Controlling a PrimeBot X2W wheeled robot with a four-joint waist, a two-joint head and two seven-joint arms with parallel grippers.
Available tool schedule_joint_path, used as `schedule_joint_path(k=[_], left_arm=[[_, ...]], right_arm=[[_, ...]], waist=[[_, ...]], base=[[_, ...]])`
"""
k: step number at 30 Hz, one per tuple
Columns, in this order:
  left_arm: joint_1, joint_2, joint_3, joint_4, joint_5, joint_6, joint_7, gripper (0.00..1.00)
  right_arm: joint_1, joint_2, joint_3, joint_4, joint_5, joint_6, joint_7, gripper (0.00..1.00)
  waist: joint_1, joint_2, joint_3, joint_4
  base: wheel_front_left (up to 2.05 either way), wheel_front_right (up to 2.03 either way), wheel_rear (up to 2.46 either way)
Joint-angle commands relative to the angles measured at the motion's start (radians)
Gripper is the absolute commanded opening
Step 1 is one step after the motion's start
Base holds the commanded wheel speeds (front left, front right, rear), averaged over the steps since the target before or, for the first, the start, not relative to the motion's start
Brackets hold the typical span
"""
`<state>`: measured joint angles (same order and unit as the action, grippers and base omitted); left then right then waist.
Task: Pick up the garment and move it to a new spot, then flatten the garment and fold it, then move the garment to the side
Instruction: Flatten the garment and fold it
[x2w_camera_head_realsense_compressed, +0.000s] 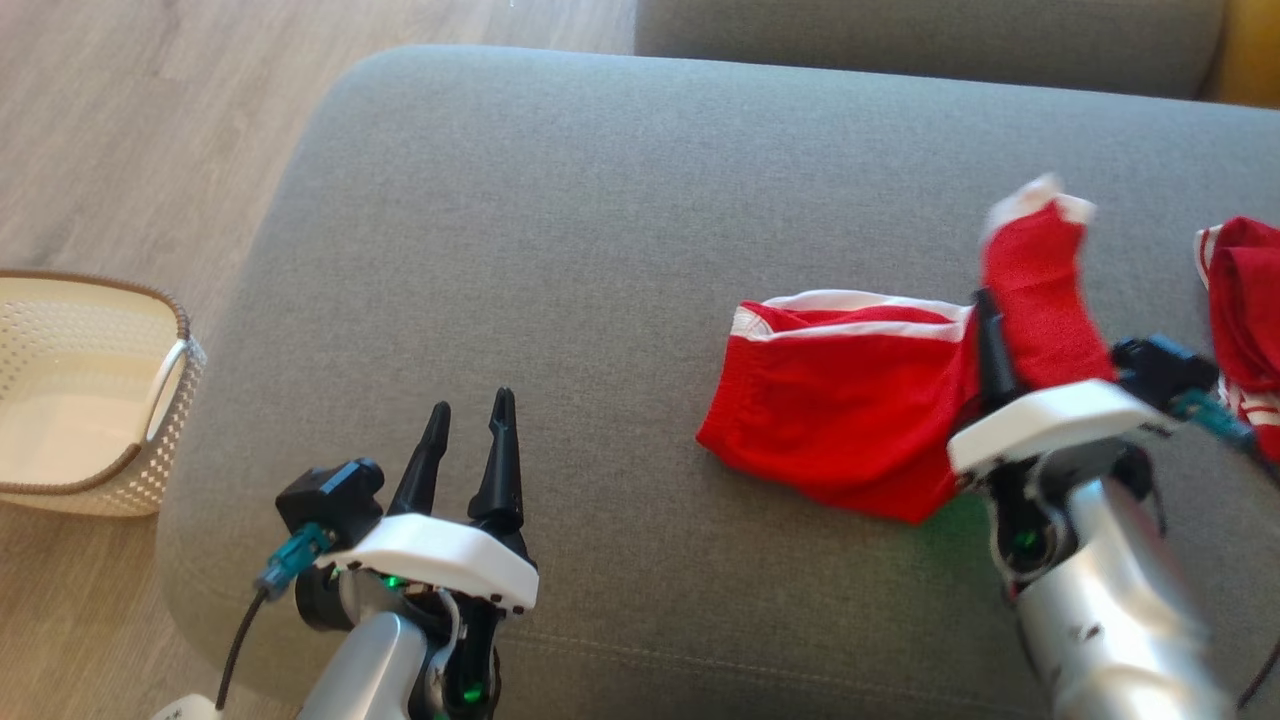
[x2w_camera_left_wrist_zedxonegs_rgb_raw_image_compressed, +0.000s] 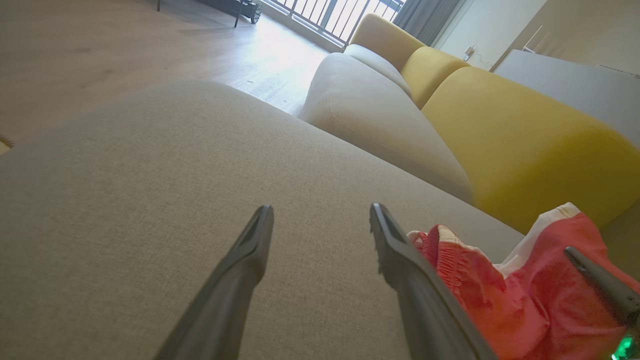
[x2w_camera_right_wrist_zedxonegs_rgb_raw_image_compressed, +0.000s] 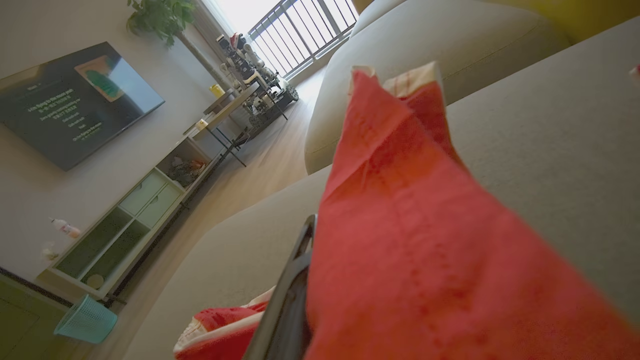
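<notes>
Red shorts (x2w_camera_head_realsense_compressed: 850, 420) lie on the right side of a big grey sofa seat (x2w_camera_head_realsense_compressed: 600, 250). They are made of thin, shiny cloth with tiny holes, like a sports kit. White stripes run along the edges, and the waist looks stretchy and bunched. Most of the shorts rest flat on the seat. One part is pulled up into a tall, pointy flap with a white tip.

The right gripper (x2w_camera_head_realsense_compressed: 1000, 340) holds that flap. Its two dark fingers (x2w_camera_right_wrist_zedxonegs_rgb_raw_image_compressed: 292, 290) are pressed together, pinching the red cloth. In the right wrist view the cloth hides one finger, and the flap stands up like a tent.

The left gripper (x2w_camera_head_realsense_compressed: 470, 403) is over the bare seat, well apart from the shorts. Its long, thin fingers (x2w_camera_left_wrist_zedxonegs_rgb_raw_image_compressed: 250, 260) are spread wide and hold nothing. They are black, smooth and come to a point.

The seat is soft and round at the corners, with a rough woven cover. Another red and white piece of clothing (x2w_camera_head_realsense_compressed: 1245, 300) lies crumpled at the right edge of the seat. A cream basket (x2w_camera_head_realsense_compressed: 120, 480) with a brown rim and small holes in its wall sits on the pale wood floor (x2w_camera_head_realsense_compressed: 120, 130), left of the seat. Fat yellow cushions (x2w_camera_left_wrist_zedxonegs_rgb_raw_image_compressed: 525, 135) sit behind the seat.
</notes>
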<state>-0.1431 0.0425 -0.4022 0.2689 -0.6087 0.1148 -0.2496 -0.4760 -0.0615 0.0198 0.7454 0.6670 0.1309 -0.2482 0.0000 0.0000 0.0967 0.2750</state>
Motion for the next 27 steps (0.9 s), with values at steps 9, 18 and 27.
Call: schedule_joint_path(k=[9,18,27], left_arm=[[-0.017,0.008,0.04,-0.019,0.002,0.001,-0.012,1.0],[-0.017,0.008,0.037,-0.017,0.0,0.003,-0.012,1.0],[-0.022,0.008,0.029,-0.016,-0.003,0.004,-0.012,1.0]], right_arm=[[0.117,0.011,0.205,-0.257,0.076,0.0,0.016,0.0],[0.139,0.011,0.262,-0.336,0.119,0.0,0.0,0.0],[0.131,0.011,0.337,-0.315,0.107,0.0,-0.005,0.0]], waist=[[0.0,0.0,-0.01,0.034],[0.0,0.0,-0.005,0.059],[0.0,0.0,0.008,0.081]], base=[[0.0,0.0,0.0],[0.0,0.0,0.0],[0.0,0.0,0.0]])
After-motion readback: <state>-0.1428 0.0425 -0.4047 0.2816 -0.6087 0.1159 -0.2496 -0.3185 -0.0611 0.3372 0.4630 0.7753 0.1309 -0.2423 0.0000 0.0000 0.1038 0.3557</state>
